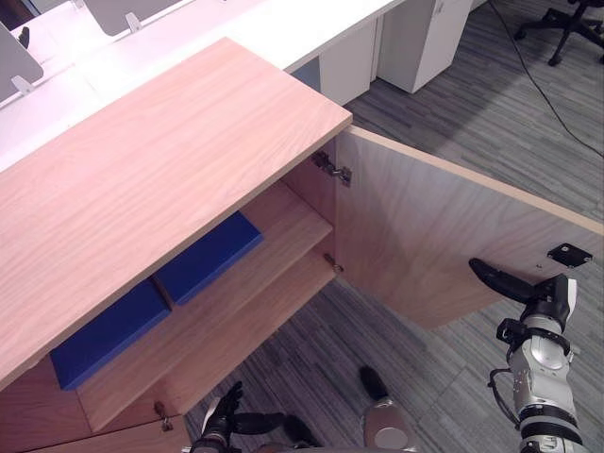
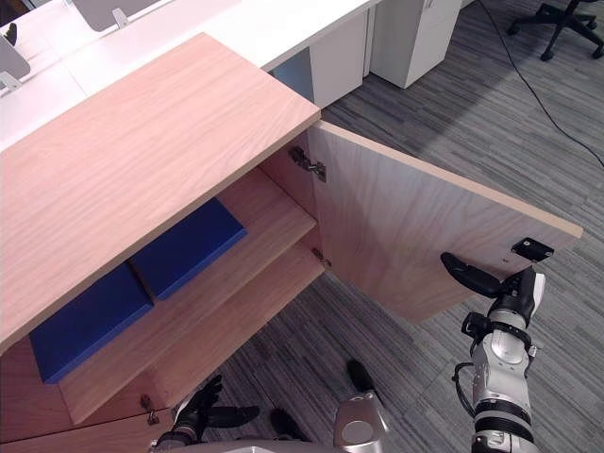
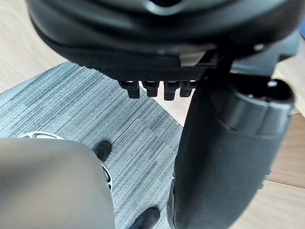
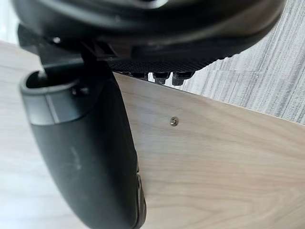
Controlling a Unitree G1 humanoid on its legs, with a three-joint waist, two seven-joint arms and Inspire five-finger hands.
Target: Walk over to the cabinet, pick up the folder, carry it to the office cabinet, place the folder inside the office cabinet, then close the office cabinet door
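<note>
1. Though it hangs low by the cabinet's foot, the left hand [image 1: 226, 412] is empty, with its fingers relaxed.
2. The right hand [image 1: 498, 277], thumb over the inner face and fingers behind, is at the free edge of the door [image 1: 425, 226]. It should hook the free edge and swing steadily.
3. The folder [image 1: 209, 255] lies flat on the shelf [image 1: 283, 222], clear of the door's swing.

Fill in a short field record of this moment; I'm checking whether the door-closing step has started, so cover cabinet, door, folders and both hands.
cabinet: light wooden office cabinet, shelves exposed
door: wooden cabinet door, swung wide open
folders: flat blue folder and second blue folder, side by side on the upper shelf
right hand: open, at the door's free edge, thumb on the inner side and fingers on the outer side; contact unclear
left hand: open, low by the cabinet's front, holding nothing
floor: grey striped carpet
</note>
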